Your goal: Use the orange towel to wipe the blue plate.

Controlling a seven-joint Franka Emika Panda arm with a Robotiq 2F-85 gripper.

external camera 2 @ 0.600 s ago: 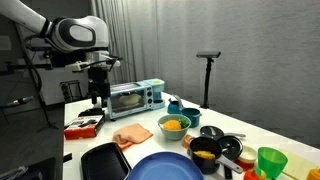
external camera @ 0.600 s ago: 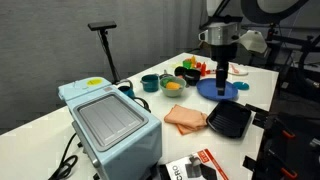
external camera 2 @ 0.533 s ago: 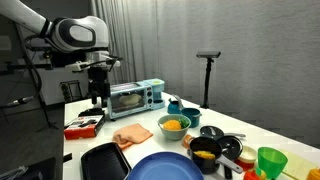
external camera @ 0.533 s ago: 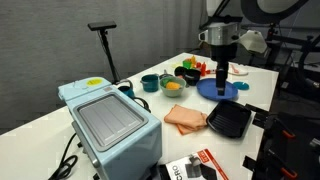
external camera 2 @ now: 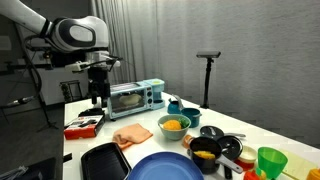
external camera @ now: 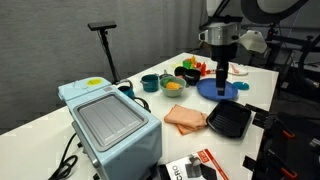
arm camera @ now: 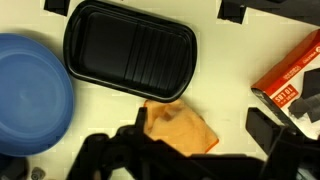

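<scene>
Hand (external camera: 222, 85) hangs above counter (external camera: 140, 100), fingers spread, gripping nothing. Orange towel (external camera: 184, 117) lies rumpled on counter, untouched, just left of black tray (external camera: 229, 120). Blue plate (external camera: 220, 90) sits just beyond tray, far side.

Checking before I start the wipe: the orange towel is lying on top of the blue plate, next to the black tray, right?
Not on the plate. The orange towel lies on the white table, next to the black tray; the blue plate sits apart from it. The wrist view shows this.
</scene>
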